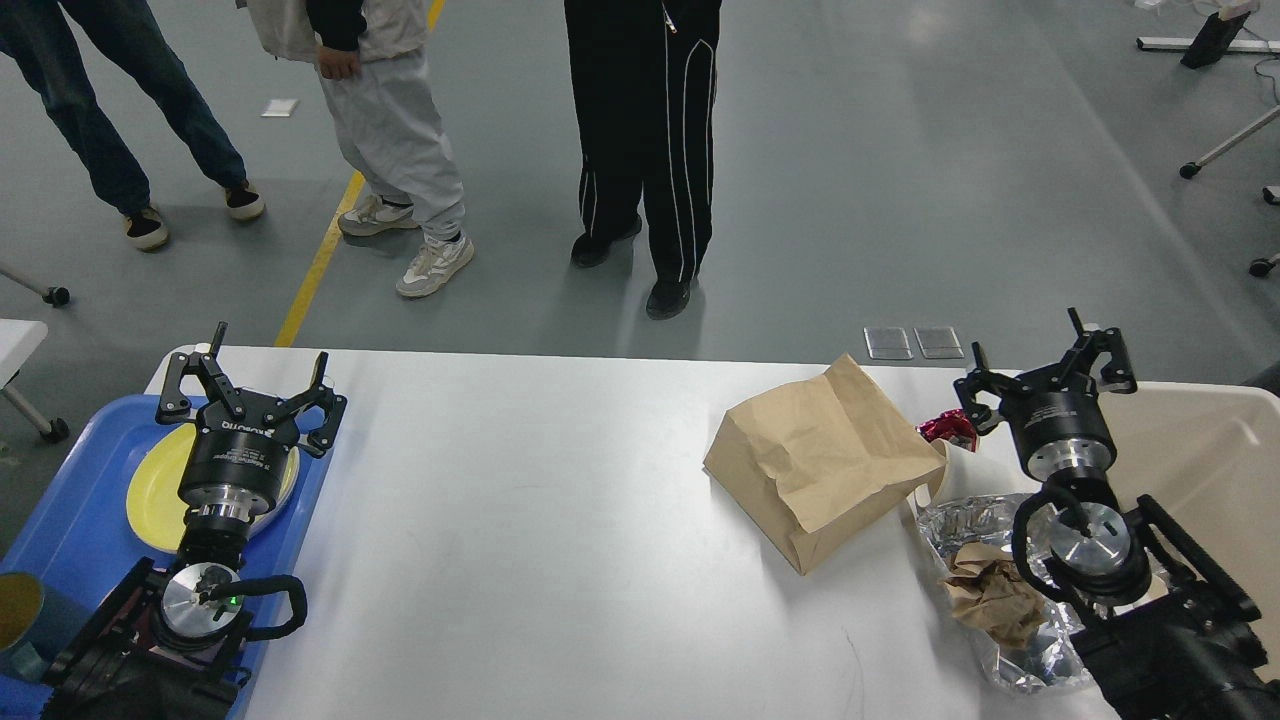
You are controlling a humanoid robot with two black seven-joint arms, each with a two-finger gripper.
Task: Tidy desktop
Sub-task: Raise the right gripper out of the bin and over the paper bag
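The white counter point(520, 520) fills the near half of the view, holding 1 brown paper bag point(822, 460) right of centre. Just right of it lie 1 white cup point(955, 478), 1 red wrapper point(945, 429), 1 crumpled foil sheet point(965, 525) and 1 wad of brown paper point(995, 595) resting on the foil. At far left, 1 blue tray point(85, 520) carries 1 yellow plate point(155, 490) and what may be 1 tin point(20, 600), cut by the edge. The left hand point(250, 383) hangs spread above the plate, gripping nothing. The right hand point(1048, 362) hangs spread beside 1 beige bin point(1200, 450). 3 people point(640, 150) stand beyond.
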